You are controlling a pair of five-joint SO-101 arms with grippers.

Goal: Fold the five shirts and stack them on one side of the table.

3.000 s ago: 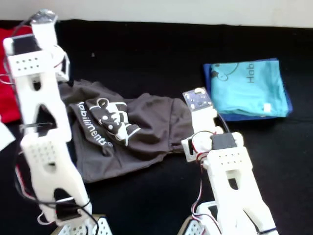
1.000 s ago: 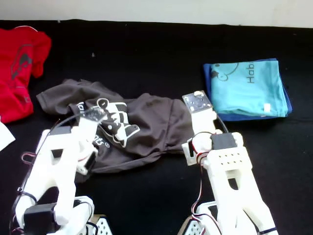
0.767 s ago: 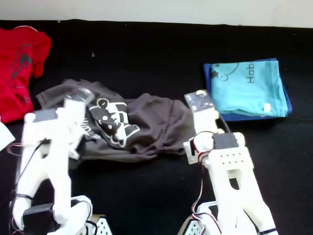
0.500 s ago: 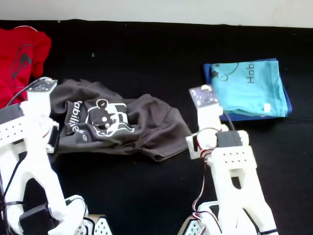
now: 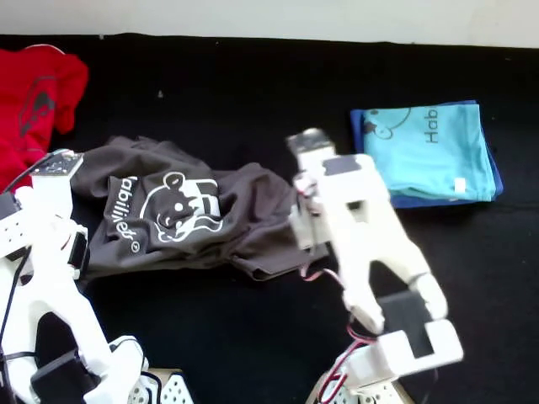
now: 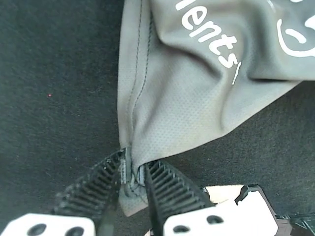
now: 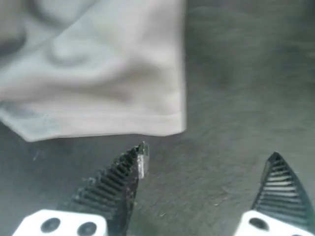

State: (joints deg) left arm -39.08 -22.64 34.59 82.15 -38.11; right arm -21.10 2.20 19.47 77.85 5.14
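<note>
The grey shirt (image 5: 194,215) lies crumpled mid-table on the matte black table (image 5: 253,84). It is a soft knit bunched into loose folds, with a white panda print (image 5: 173,206) and lettering facing up. The left pincer (image 6: 133,169) is clamped narrowly on the shirt's left corner. Its ribbed black fingers (image 6: 93,189) pinch a stitched hem (image 6: 130,123), and the fabric fans out from the grip in a taut wedge. Up close the cloth (image 6: 197,88) shows a fine pitted weave and a double row of stitching along the edge.

The right pincer (image 7: 206,157) is spread wide and holds nothing. Its toothed black tips hang over bare table just beside the squared corner of the shirt's other edge (image 7: 98,64), where a flat-sewn hem band runs along the border. One tip is near that corner, but whether it touches the cloth cannot be told.

At the far left edge a red shirt (image 5: 38,93) lies unfolded and rumpled. Well apart on the right sits a neat rectangular stack. A folded turquoise shirt (image 5: 425,156) lies on top of a folded blue shirt (image 5: 429,202), whose edges show around it.
</note>
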